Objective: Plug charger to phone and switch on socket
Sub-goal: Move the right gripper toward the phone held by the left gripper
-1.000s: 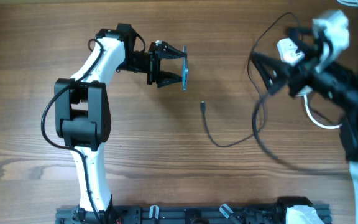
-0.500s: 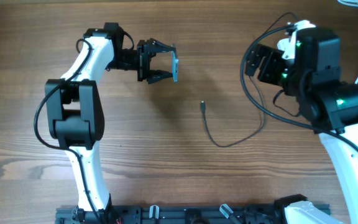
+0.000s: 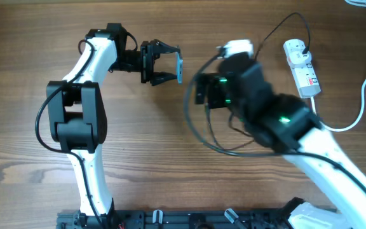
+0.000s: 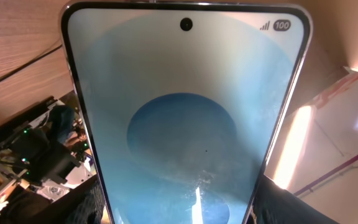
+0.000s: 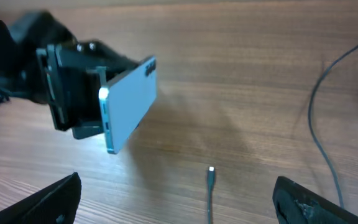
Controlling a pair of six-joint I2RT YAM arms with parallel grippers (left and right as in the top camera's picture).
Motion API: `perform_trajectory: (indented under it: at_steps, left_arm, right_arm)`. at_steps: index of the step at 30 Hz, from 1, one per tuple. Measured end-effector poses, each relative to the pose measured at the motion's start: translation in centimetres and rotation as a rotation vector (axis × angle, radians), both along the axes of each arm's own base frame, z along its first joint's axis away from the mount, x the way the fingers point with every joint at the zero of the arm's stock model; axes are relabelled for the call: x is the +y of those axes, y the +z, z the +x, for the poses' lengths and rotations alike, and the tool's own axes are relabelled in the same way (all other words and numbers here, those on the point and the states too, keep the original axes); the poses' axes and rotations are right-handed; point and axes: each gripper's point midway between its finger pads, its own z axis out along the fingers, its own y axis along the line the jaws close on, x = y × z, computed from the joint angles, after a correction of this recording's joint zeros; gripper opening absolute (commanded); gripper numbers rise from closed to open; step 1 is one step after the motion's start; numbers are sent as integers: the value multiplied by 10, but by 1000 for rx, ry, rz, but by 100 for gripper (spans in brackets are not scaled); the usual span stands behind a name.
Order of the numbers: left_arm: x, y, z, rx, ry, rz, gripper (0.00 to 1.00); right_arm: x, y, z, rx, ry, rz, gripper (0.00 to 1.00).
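Observation:
My left gripper (image 3: 168, 64) is shut on the phone (image 3: 179, 65) and holds it on edge above the table at the back left. The phone's cyan screen (image 4: 185, 118) fills the left wrist view, between the fingers. In the right wrist view the phone (image 5: 129, 99) is tilted in the left gripper (image 5: 67, 87). The charger's connector tip (image 5: 211, 169) lies on the wood between the spread fingers of my open right gripper (image 5: 185, 208). In the overhead view the right gripper (image 3: 199, 90) is blurred at mid-table. The charger cable (image 3: 278, 28) runs to the white socket (image 3: 302, 67) at the back right.
The socket's thick white cord (image 3: 364, 95) curves off the right edge. The black cable (image 5: 319, 130) loops across the wood to the right of the right gripper. The arm bases stand along the front edge.
My right arm has swung from beside the socket at the far right to mid-table, over the connector tip. My left arm shifted slightly left with the phone, then held still.

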Motion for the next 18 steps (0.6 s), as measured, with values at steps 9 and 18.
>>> perform_trajectory:
  at_steps: [9, 18]
  left_arm:
    - [-15, 0, -8, 22, -36, 2, 70]
    - [-15, 0, -8, 39, -36, 4, 70]
  right_arm:
    - [62, 2, 23, 47, 1, -34, 91]
    - [69, -59, 42, 146, -155, -77, 83]
